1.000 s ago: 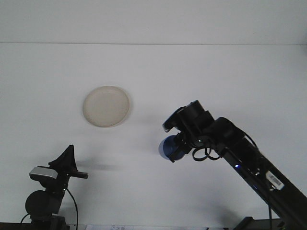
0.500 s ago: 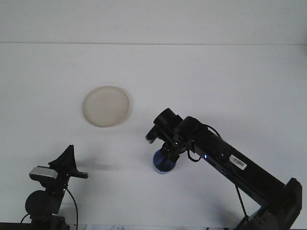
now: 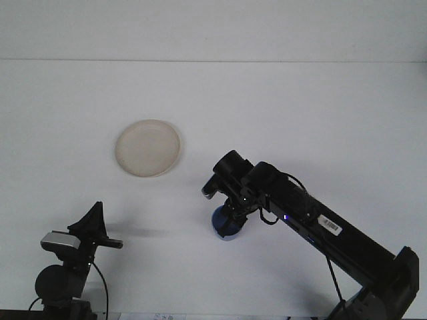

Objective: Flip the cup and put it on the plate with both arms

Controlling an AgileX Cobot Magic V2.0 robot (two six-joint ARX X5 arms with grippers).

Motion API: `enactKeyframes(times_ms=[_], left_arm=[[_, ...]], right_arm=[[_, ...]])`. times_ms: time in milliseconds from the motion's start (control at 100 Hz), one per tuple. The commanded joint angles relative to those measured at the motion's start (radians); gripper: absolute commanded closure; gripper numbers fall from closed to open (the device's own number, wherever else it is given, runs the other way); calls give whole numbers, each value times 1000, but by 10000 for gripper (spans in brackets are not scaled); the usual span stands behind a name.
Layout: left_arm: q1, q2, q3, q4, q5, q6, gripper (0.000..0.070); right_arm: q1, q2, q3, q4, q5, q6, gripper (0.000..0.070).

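Observation:
A round cream plate (image 3: 147, 147) lies flat on the white table, left of centre. The blue cup (image 3: 225, 224) is well to its right and nearer to me, low at the table surface, directly under my right gripper (image 3: 231, 215). That gripper points down from above and is shut on the cup; the black wrist hides the cup's top and most of the fingers. My left gripper (image 3: 97, 208) is at the lower left, pointing up and away, its fingers meeting in a point with nothing in them.
The white table (image 3: 300, 113) runs back to a pale wall. My right arm (image 3: 327, 230) stretches diagonally from the lower right corner. The left arm's base and a grey camera housing (image 3: 60, 241) sit at the bottom left.
The right arm has swung left and down with the cup, which went from tilted in the air to low at the table. The left arm and the plate have not moved.

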Motion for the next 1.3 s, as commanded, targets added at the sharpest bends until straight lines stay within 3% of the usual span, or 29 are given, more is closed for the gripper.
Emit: enactKeyframes(times_ms=[0,100,240,490,880,1040,1290], left_arm=[[-2,-2,-18,10,2,-3,688],[-2,-2,-18,10,2,-3,688],[-2,-2,-18,10,2,-3,688],[-2,-2,-18,10,2,-3,688],[-2,-2,-18,10,2,-3,688],[-2,-2,-18,10,2,-3,688],[-2,-2,-18,10,2,-3,688]], right_arm=[[10,25,14,6,-3,3,456],[10,25,14,14,-3,2,439],[3,13,14,26,0,2,347],[-76,-100,15,76,-9,-25,343],[-475,-412,0,224,-7,-24,343],[-624,-612,-131,346,-5,6,343],[-725,-974,-500,552,6,60,343]])
